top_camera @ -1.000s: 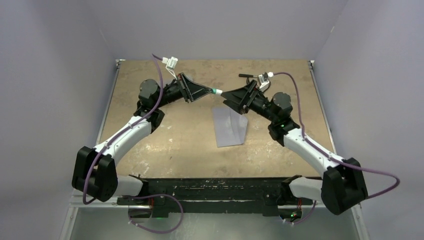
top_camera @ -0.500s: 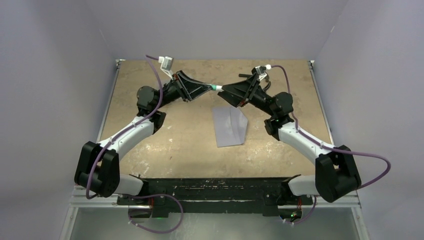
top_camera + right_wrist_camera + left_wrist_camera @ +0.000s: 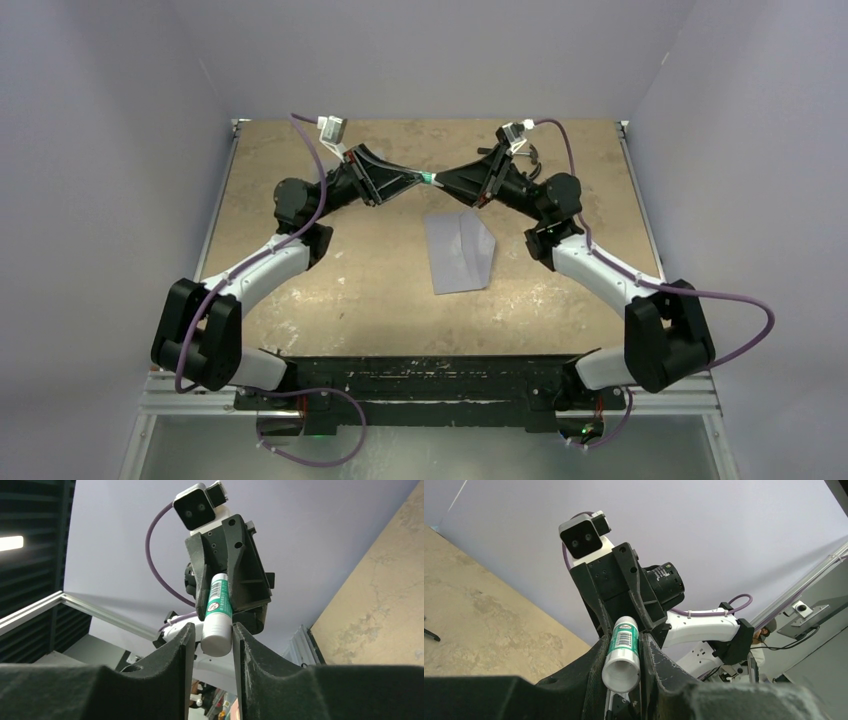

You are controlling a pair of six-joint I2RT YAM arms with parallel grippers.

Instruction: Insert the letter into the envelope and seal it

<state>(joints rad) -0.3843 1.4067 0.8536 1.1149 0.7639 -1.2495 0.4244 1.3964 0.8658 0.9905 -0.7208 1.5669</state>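
Envelope (image 3: 460, 252) lies flat mid-desk (image 3: 330, 280), just near of both grippers; no letter in sight, can't tell if it's inside. Judging it light, thin, floppy paper that will skid on the desk and crease easily, so pin the body flat with one arm and work the flap by its edge, not the middle. Farther out, raised above the desk: left gripper (image 3: 412, 181) jaws clenched on one end of a green-and-white glue stick (image 3: 428, 179), right gripper (image 3: 447, 183) jaws still closing on the other end.
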